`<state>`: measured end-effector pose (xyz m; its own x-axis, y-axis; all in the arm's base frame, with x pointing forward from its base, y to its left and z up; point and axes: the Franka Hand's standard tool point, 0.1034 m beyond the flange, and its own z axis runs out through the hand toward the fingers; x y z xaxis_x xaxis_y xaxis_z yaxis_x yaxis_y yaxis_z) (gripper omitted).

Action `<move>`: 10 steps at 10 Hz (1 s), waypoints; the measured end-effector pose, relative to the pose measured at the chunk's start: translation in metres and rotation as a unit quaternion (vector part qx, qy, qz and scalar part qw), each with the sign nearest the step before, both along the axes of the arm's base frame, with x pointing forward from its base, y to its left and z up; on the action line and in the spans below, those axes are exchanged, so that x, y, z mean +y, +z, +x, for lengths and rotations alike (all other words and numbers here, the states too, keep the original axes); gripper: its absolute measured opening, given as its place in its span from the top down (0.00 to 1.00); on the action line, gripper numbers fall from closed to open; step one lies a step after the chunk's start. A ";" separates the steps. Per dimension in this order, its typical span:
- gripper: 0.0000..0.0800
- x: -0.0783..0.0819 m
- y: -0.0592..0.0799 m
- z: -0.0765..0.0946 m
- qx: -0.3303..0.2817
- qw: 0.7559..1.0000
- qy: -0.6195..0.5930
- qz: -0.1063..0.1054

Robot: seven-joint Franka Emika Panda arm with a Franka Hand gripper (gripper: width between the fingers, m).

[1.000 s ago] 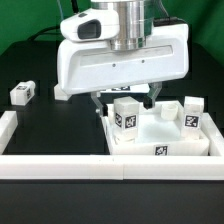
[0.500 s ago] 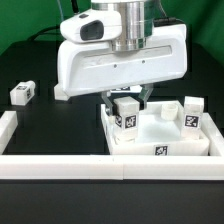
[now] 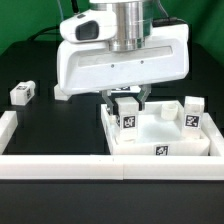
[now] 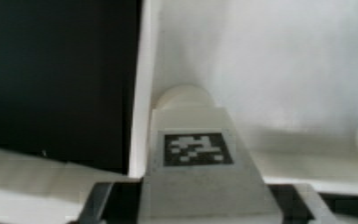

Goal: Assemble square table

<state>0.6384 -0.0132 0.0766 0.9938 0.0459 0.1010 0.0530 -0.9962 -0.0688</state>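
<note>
Looking at the gripper [image 3: 125, 101]: clamped on a leg [image 3: 127, 118], fingers [image 3: 107, 98] tight against two opposite sides up near the top (same story from the wrist view, tag face sitting square between them). Stands upright on the tabletop [image 3: 165, 148], near the corner on the exterior view's left. Can't tell whether seated in a socket or just resting there.

As for the tabletop: lies flat on the black table [image 3: 50, 130], just behind the front wall [image 3: 80, 166]. Also holds a second leg [image 3: 190, 115], upright by the corner on the exterior view's right. Spot a third leg [image 3: 22, 93] lying on the table, well apart, off to the exterior view's left.

Guessing at light, stiff plastic here, fairly slick, so no real fear of crushing, more of slipping or twisting in the grip. Best taken across the flat sides, high up, leaving the lower end free for a socket. Worth keeping plumb, since could jam or tip if canted. Would leave the tabletop alone: too wide to pinch across, probably slides easily, so better braced against the wall.
</note>
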 end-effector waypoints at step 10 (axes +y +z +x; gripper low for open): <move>0.61 0.003 -0.002 -0.001 0.030 0.918 -0.394 0.040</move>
